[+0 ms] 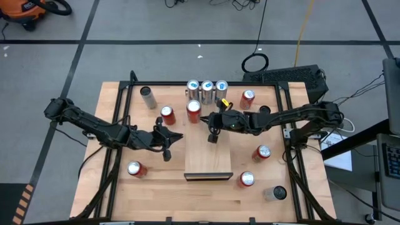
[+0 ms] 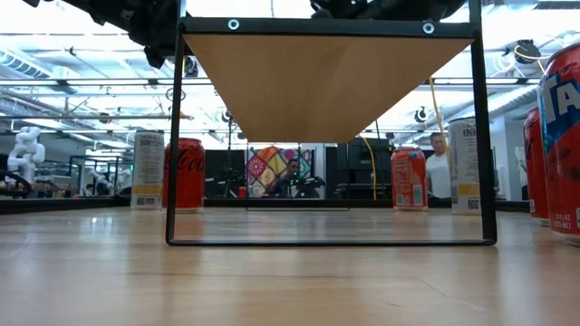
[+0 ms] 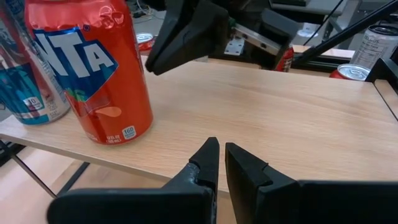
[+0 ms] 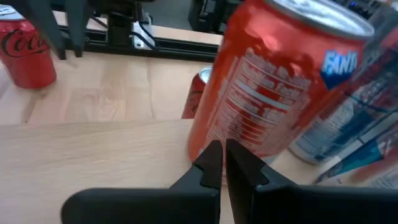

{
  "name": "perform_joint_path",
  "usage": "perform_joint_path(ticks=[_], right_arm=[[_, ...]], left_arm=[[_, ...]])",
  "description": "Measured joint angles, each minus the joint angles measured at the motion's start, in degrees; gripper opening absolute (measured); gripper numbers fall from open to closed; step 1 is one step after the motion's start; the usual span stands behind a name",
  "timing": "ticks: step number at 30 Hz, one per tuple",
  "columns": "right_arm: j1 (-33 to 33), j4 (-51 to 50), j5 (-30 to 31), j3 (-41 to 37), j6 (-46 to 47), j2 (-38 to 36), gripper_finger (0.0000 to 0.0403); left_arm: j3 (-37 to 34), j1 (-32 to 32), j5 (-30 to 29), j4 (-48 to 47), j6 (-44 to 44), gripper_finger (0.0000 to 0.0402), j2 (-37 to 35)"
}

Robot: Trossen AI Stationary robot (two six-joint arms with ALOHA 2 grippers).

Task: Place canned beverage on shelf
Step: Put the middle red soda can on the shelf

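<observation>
The shelf (image 1: 209, 159) is a long pale wood panel on a black frame, and its underside (image 2: 326, 81) shows in the low view. An orange Fanta can (image 1: 194, 111) stands upright on its base on the shelf, in front of three silver-blue cans (image 1: 207, 88) at the far end. My right gripper (image 1: 214, 136) hovers over the shelf just near-right of the Fanta can (image 4: 273, 81), shut and with nothing in it. My left gripper (image 1: 175, 139) waits at the shelf's left long edge, its fingers (image 3: 208, 162) shut, facing the Fanta can (image 3: 93, 68).
Red cans stand on the tabletop left of the shelf (image 1: 167, 114) (image 1: 136, 167) and right of it (image 1: 248, 98) (image 1: 262, 152) (image 1: 247, 179). Silver cans (image 1: 148, 97) (image 1: 275, 193) stand at the far left and near right. The shelf's near half (image 3: 298, 118) is bare.
</observation>
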Motion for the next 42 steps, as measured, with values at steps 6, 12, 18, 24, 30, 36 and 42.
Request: perform_joint_path(ticks=[6, 12, 18, 24, 30, 36, 42], right_arm=[[-0.7, 0.7, -0.6, 0.0, 0.1, 0.0, 0.0000], [-0.9, 1.0, -0.7, 0.0, -0.2, 0.0, 0.0000], [-0.9, 1.7, -0.7, 0.0, -0.2, 0.0, 0.0000], [-0.9, 2.1, -3.7, 0.0, 0.1, 0.0, 0.0000], [-0.1, 1.4, -3.6, 0.0, 0.2, -0.3, 0.0000], [2.9, -4.8, -3.6, 0.0, 1.5, -4.7, 0.0000], [5.1, -13.6, -2.4, 0.0, 4.6, -10.5, 0.0000]], left_arm=[[0.0, 0.0, 0.0, 0.0, 0.0, 0.0029, 0.0], [0.0, 0.0, 0.0, 0.0, 0.2, 0.0029, 0.0], [0.0, 0.0, 0.0, 0.0, 1.4, 0.0029, 0.0], [0.0, 0.9, -4.2, 0.0, 1.5, 0.0029, 0.0], [0.0, 4.3, -6.5, 0.8, 5.0, 0.0029, 0.2], [0.0, 6.2, -4.3, 0.5, 5.8, 0.0029, 0.2], [0.0, 7.3, -4.3, 0.4, 6.0, 0.0029, 0.4]])
